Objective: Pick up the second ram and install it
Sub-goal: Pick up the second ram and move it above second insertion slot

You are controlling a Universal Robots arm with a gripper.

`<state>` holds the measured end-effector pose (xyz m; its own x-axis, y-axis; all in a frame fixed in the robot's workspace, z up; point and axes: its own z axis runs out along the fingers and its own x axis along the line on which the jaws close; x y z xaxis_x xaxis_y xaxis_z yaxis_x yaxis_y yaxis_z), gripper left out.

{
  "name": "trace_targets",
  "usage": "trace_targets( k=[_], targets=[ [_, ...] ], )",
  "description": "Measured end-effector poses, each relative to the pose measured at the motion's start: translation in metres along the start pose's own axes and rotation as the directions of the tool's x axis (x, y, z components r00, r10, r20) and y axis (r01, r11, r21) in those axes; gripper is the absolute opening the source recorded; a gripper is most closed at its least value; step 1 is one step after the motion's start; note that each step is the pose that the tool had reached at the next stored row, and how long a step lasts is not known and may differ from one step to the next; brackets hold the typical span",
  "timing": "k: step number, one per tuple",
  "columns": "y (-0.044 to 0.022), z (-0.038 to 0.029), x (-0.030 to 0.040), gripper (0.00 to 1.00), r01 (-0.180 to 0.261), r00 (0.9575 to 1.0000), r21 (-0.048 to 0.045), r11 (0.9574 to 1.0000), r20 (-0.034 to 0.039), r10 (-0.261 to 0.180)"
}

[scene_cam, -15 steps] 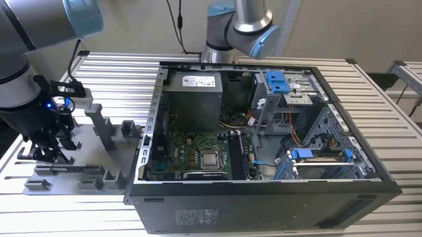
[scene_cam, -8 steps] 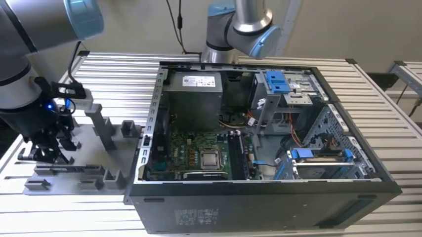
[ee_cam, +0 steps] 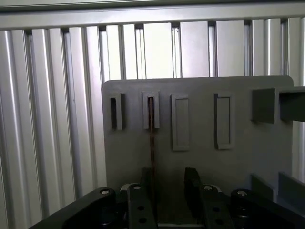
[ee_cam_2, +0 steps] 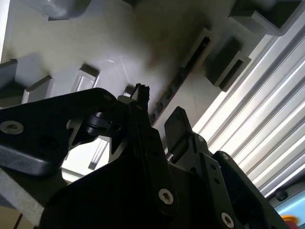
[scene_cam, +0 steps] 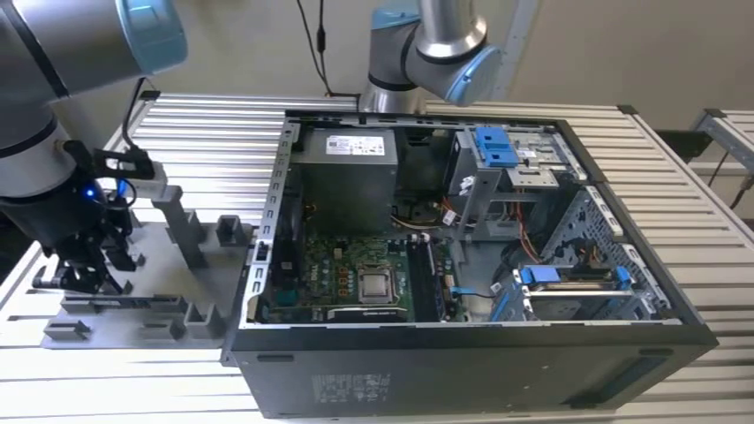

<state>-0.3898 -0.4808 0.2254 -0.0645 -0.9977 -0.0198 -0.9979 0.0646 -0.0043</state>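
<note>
The second ram [ee_cam: 151, 129] stands on edge in a slot of the grey holder tray [ee_cam: 248, 152], a thin dark strip in both wrist views [ee_cam_2: 167, 93]. My gripper [ee_cam: 167, 185] is low over the tray and open, with one finger on each side of the ram. The ram sits close against one finger [ee_cam: 144, 183], and the other finger [ee_cam: 191, 183] is a clear gap away. In the exterior view my gripper [scene_cam: 80, 276] hangs over the tray [scene_cam: 177, 305] at that view's left, beside the open computer case [scene_cam: 471, 265].
The green motherboard [scene_cam: 353, 274] lies inside the case, its memory slots [scene_cam: 425, 274] beside the processor socket. A second arm [scene_cam: 418, 53] stands behind the case. Upright grey posts [scene_cam: 177, 221] rise from the tray near my gripper. A ribbed metal table [ee_cam: 47, 119] lies underneath.
</note>
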Motion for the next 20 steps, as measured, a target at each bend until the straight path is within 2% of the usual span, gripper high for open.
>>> trace_targets(
  k=[3, 8, 15, 20],
  targets=[
    [0.0000, 0.0026, 0.0001, 0.42, 0.002, 1.0000, -0.0066, 1.0000, -0.0022, -0.002],
    [0.0023, 0.0081, 0.0016, 0.42, 0.008, 1.0000, -0.0067, 0.9999, -0.0020, -0.008],
    [0.0110, 0.0176, 0.0024, 0.42, 0.017, 0.9999, 0.0025, 0.9999, -0.0017, -0.017],
    [0.0127, 0.0238, 0.0030, 0.42, 0.024, 0.9997, 0.0125, 0.9996, -0.0012, -0.024]
  ],
)
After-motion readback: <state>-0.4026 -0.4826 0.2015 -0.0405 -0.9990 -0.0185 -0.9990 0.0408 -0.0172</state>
